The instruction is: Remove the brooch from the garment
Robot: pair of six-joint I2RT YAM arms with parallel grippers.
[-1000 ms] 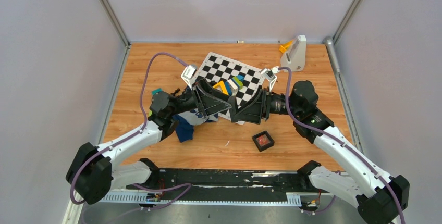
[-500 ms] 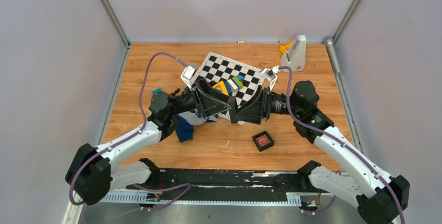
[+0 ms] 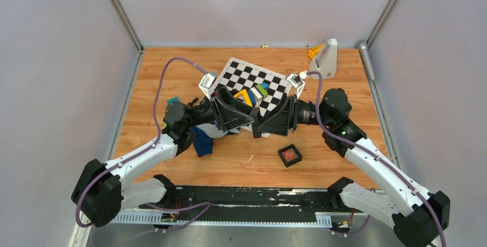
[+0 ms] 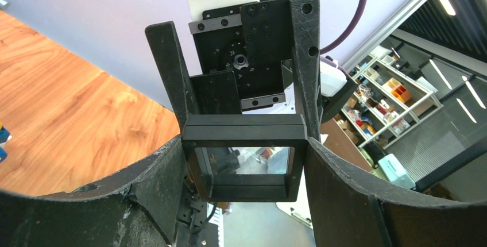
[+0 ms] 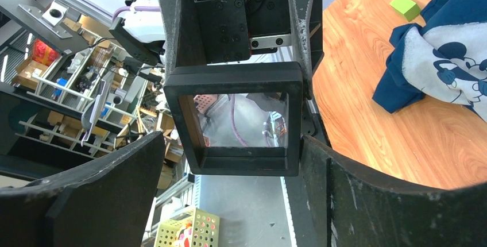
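Left pincer [image 4: 244, 149] was pinching the windowed lid [image 4: 244, 192]. Right pincer [image 5: 232, 143] straddled it too, couldn't tell if gripping. Brooch [image 3: 291, 155] apparently sat in the black box [image 3: 283, 159], right of the shirt [image 3: 202, 143]. It's probably tiny, light and stiff, so I'd pinch its edges.

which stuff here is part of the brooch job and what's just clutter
Job: navy shirt, red piece in the black box (probably the brooch), windowed lid held up midair.
Clutter: checkered mat, toy blocks, green cube, white stand.

left claw [image 4: 244, 149] gripping | right claw [image 5: 232, 143] seemingly parted | arms tip-to-tip
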